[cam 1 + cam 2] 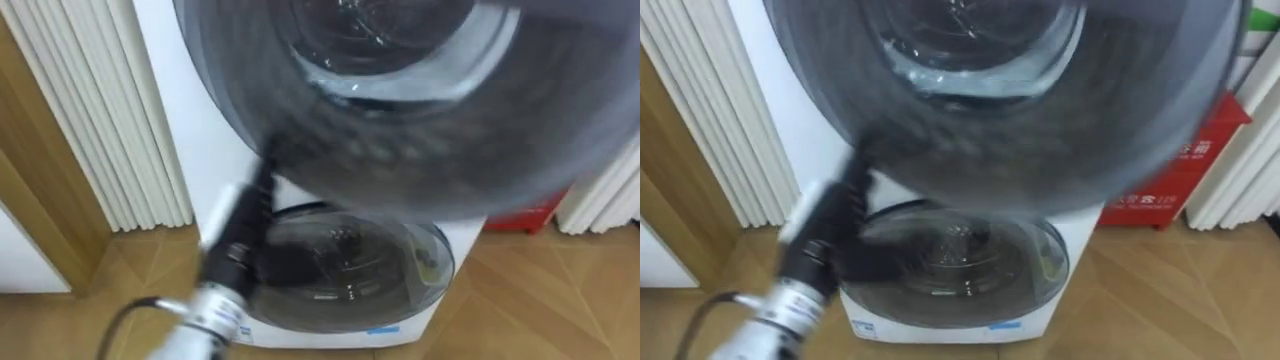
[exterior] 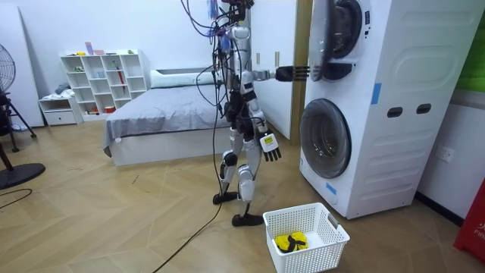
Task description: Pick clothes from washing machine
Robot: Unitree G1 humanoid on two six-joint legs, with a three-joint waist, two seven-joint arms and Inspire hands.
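Note:
I stand facing a white stack of two front-loading machines [image 2: 394, 106]. The upper machine's round dark door [image 1: 420, 130] is swung out towards me. My left arm is raised from the lower left, and my left hand [image 2: 301, 73] is at that door's lower edge; the door hides its fingers in the eye views. The lower machine's door [image 1: 340, 265] is closed. My right hand [image 2: 270, 148] hangs by my side with relaxed fingers. On the floor by my feet stands a white basket [image 2: 326, 226] with a yellow cloth [image 2: 292, 241] in it.
White pleated panels [image 1: 100, 110] and a wooden frame stand left of the machines, and a red box [image 1: 1170, 170] sits on the floor to their right. Behind me are a bed [image 2: 159, 114], a white shelf [image 2: 102, 80] and a fan [image 2: 7, 83].

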